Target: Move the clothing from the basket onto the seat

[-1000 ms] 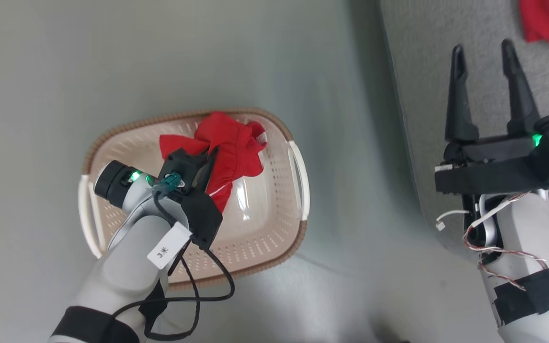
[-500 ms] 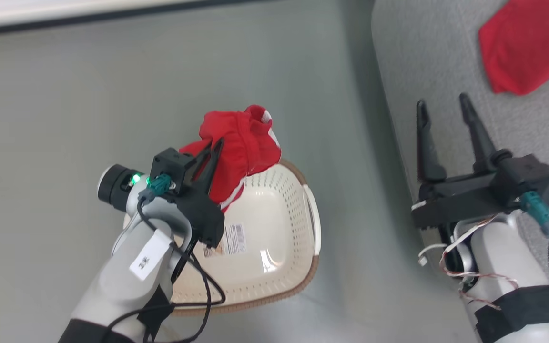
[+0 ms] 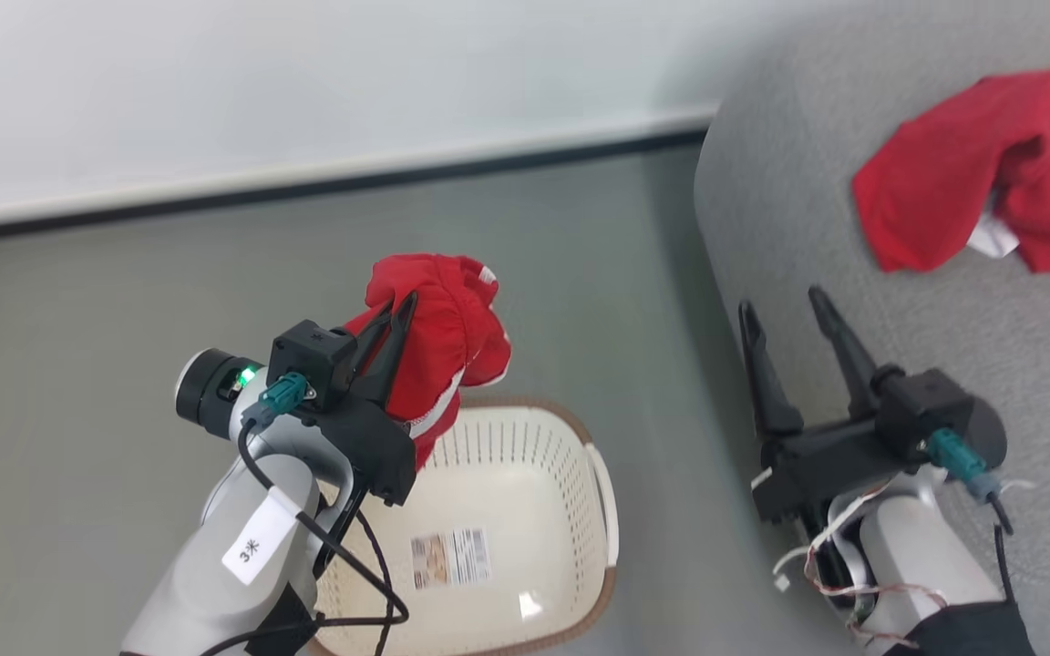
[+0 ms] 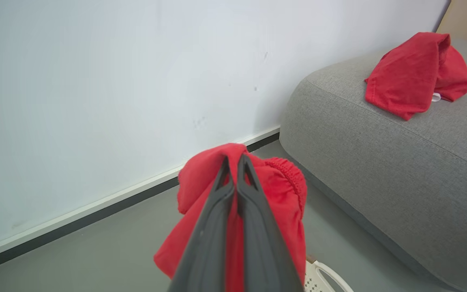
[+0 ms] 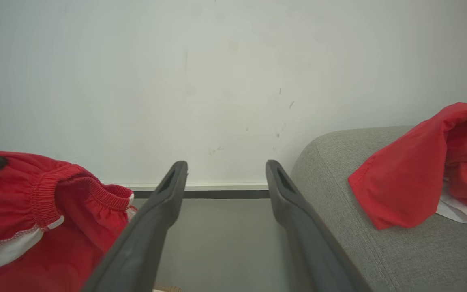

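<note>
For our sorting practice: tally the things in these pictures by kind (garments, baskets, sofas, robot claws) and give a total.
Red garments: 2, held garment, lying garment
Baskets: 1, basket
Sofas: 1, sofa
Claws: 2, left claw, right claw
Total: 6

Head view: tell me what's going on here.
The robot is moving laundry from a basket to a sofa. Its left gripper is shut on a bunched red garment, held in the air above the cream basket, whose visible floor shows just a barcode label. A second red garment lies on the grey sofa. The right gripper is open and holds nothing, hovering at the sofa's near edge.
</note>
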### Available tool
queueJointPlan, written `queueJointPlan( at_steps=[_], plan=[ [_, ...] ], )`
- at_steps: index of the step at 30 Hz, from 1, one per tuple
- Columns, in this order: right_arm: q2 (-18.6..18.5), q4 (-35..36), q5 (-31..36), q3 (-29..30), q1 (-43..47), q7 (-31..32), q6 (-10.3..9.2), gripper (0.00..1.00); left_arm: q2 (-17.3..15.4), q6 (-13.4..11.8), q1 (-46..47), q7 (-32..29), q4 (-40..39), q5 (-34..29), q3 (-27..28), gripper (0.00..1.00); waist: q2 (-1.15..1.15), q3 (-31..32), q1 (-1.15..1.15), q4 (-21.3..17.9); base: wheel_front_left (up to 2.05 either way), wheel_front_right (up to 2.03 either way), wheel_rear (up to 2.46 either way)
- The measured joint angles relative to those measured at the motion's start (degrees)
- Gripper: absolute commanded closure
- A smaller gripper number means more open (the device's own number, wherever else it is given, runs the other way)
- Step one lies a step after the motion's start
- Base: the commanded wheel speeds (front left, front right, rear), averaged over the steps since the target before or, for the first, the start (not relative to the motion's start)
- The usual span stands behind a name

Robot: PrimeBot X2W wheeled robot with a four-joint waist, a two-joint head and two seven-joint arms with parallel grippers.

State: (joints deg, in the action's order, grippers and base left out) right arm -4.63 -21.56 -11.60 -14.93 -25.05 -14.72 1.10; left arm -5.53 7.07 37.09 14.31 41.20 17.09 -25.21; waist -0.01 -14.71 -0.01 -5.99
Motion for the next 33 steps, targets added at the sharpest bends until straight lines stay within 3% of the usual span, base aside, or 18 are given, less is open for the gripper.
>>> queueJointPlan(
  at_steps=[18,33],
  plan=[
    [0.58,-6.45,-0.58,-4.81,6.55,0.01,3.61,0.0,-0.66,0.08,-4.82,0.0,-6.95,0.49,-1.74,1.0,0.0,15.57,-0.01,0.46,0.0,0.0,0.0],
    [0.94,-12.76,-1.13,-11.92,2.19,0.02,5.73,0.0,-0.53,0.09,-5.92,-0.71,-15.68,0.37,-4.72,1.0,0.01,19.11,0.01,1.58,0.0,0.0,0.0]
  ],
)
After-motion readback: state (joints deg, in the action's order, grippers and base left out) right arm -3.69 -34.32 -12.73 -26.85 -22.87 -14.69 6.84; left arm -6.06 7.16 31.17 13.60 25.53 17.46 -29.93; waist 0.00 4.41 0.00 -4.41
